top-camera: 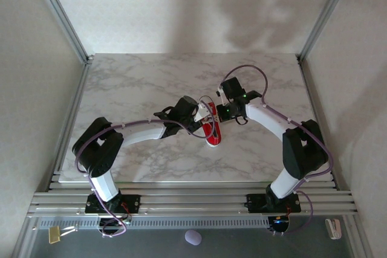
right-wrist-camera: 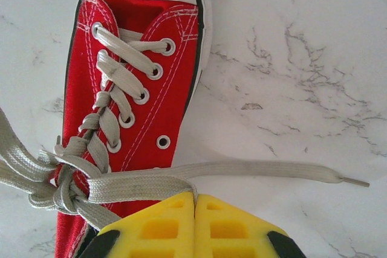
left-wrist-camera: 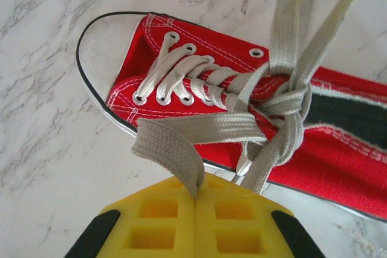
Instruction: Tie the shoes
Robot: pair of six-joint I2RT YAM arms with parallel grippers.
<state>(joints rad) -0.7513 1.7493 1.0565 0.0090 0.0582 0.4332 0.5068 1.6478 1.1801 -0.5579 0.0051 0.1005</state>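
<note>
Two arms reach inward over the marble worktop [top-camera: 145, 83], and one red low-top shoe [top-camera: 212, 131] lies between their hands near the middle.

Left side: the left arm runs from its base up and across to the right, elbow raised and forearm nearly level. The left hand [top-camera: 195, 115] sits just beside the shoe's left flank. In the left wrist view the yellow fingers of the left hand [left-wrist-camera: 195, 188] are pressed fully together, with a flat band of the white laces [left-wrist-camera: 199, 134] pinched in the seam. The band bends up from the pinch into the knot over the tongue.

Centre: the shoe [left-wrist-camera: 211, 43] rests sole-down on the worktop. From above, its long axis runs far to near, leaning slightly right at the near end. Which end is the toe I cannot tell from that view. In the left wrist view the toe cap points upper left. The shoe's mouth shows as a dark band, its inside unreadable.

Right side: the right arm mirrors the left, and the right hand [top-camera: 221, 110] is at the shoe's far right edge. Seen from the right wrist, the right hand [right-wrist-camera: 195, 200] is also closed tight on a lace [right-wrist-camera: 254, 168]. The free end of that lace trails right along the marble to its tip. There the shoe [right-wrist-camera: 78, 89] points its toe toward the top.
</note>
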